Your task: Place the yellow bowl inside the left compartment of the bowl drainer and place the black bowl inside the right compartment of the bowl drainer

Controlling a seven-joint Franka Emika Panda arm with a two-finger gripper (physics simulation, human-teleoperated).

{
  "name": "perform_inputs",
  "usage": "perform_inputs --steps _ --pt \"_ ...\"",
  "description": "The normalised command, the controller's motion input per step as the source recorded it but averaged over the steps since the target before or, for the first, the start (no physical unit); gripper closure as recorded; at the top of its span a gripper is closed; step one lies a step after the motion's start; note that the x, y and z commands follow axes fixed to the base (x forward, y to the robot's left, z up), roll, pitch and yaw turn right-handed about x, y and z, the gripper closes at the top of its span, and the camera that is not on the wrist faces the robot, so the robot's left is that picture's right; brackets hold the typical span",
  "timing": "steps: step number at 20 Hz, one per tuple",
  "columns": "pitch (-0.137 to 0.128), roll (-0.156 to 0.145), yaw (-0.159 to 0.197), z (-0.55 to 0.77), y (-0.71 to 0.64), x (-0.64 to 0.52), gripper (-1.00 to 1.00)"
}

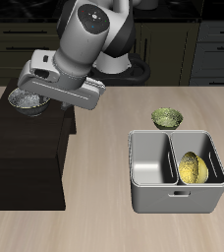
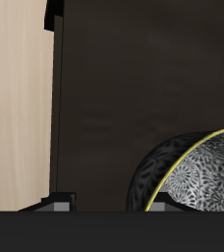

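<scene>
Presently the yellow bowl [image 1: 191, 169] stands tilted on edge inside one well of the drainer [image 1: 176, 200], the well on the robot's left; that half of the task reads as done. The other well is bare.

The black bowl [image 1: 29, 98] sits on top of a dark cabinet [image 1: 26, 162] on the robot's right, well apart from the drainer. The gripper [image 1: 35, 95] hangs directly over it, so the bowl lies straight below and slightly off to one side of the fingers. In the wrist view the bowl [image 2: 197, 172] shows only as a partial arc: speckled grey inside, dark wall, thin pale rim line. It is round, so there is no long axis to align with; the rim is the likely hold.

Jaw state: open. The arm's body covers the fingers in the exterior view, but the wrist view shows both fingertips, wide apart. Whether a finger touches the rim is unclear.

A small green bowl [image 1: 167, 118] rests just behind the drainer; it is no part of the task.

Judgement: the coming move appears to be closing the fingers on the rim and lifting.
</scene>
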Motion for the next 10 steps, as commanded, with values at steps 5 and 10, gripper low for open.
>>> perform_inputs --steps 5,10 --pt "0.004 0.005 -0.019 0.01 -0.01 0.00 1.00" --pt "-0.017 0.012 0.009 0.18 0.09 -0.09 1.00"
